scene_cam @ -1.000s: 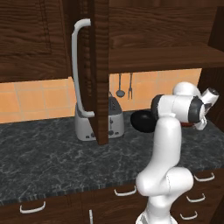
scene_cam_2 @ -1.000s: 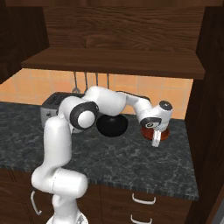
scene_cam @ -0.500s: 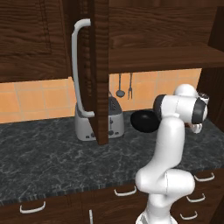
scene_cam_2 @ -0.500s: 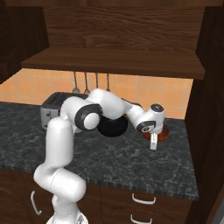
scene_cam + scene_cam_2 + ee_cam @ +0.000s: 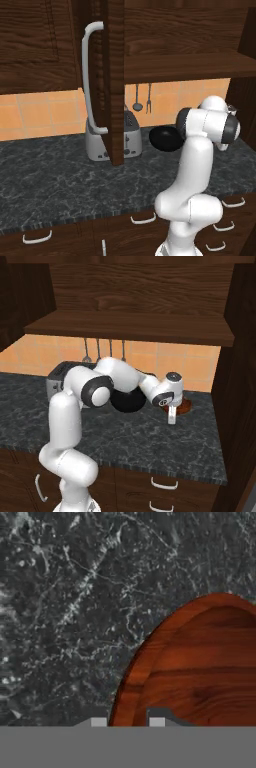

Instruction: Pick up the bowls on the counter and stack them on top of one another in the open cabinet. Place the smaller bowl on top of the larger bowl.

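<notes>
Smaller bowl [image 5: 184, 405] found resting on the bench [image 5: 150, 436], far right end, close to the dark side panel [image 5: 237, 381]. Reddish-brown wood grain plain in the hand view [image 5: 200, 667], rim curving from lower centre up to the right edge. End effector [image 5: 171, 415] lowered at the bowl's near rim, pointing down, tips at or just above the stone. In the hand view, one fingertip [image 5: 98, 721] seen outside the rim over bare bench, the other [image 5: 156, 721] inside, over the bowl's interior (rim thus lying between them). Fingers apart, straddling the rim; no clamping evident, and contact with the wood cannot be told.

Larger bowl [image 5: 127, 401] sitting on the bench just left of the smaller one, glossy black, partly covered by the forearm in the right base view. Same bowl noted in the left base view [image 5: 165, 139], right of the toaster [image 5: 112, 142] and beside the arm's elbow. The two bowls near each other; touching or apart cannot be told.

Cabinet [image 5: 185, 65] open above the bench, shelf [image 5: 130, 326] bare wood. Door [image 5: 114, 80] swung outward, edge-on in the left base view, curved silver handle [image 5: 89, 80] on its face. Utensils [image 5: 97, 351] hanging on the tiled wall behind the toaster.
</notes>
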Motion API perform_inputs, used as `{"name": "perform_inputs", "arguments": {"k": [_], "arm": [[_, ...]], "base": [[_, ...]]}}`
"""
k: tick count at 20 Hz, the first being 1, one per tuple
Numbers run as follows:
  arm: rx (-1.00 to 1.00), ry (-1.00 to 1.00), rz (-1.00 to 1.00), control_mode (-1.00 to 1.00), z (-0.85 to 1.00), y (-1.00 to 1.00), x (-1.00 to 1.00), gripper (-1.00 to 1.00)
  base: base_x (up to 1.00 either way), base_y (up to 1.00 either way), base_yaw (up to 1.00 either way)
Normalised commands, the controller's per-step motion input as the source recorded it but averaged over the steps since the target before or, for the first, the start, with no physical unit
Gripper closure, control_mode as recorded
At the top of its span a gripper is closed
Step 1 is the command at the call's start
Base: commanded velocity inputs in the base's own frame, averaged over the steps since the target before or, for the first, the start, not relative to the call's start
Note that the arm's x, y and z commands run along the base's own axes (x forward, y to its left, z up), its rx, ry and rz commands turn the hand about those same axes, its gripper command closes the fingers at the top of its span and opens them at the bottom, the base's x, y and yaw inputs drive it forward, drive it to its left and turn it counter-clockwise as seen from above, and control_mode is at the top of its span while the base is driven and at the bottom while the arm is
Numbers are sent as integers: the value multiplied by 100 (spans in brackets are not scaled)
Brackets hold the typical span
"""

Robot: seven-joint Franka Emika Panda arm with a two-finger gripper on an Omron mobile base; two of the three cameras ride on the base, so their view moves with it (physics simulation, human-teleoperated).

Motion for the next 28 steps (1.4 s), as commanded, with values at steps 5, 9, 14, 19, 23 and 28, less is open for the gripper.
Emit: {"name": "perform_inputs", "arguments": {"k": [5, 9, 14, 19, 23, 28], "arm": [[2, 0, -3, -100, 98, 1, -7, 100], [5, 0, 0, -100, 72, 37, -21, 100], [11, 0, 5, -100, 43, 75, -10, 100], [13, 0, 7, -100, 9, 89, -10, 100], [9, 4, 10, -100, 4, 97, -2, 100], [2, 3, 10, -100, -5, 86, 0, 100]], "base": [[0, 0, 0], [0, 0, 0], [0, 0, 0], [0, 0, 0], [0, 0, 0], [0, 0, 0]]}}
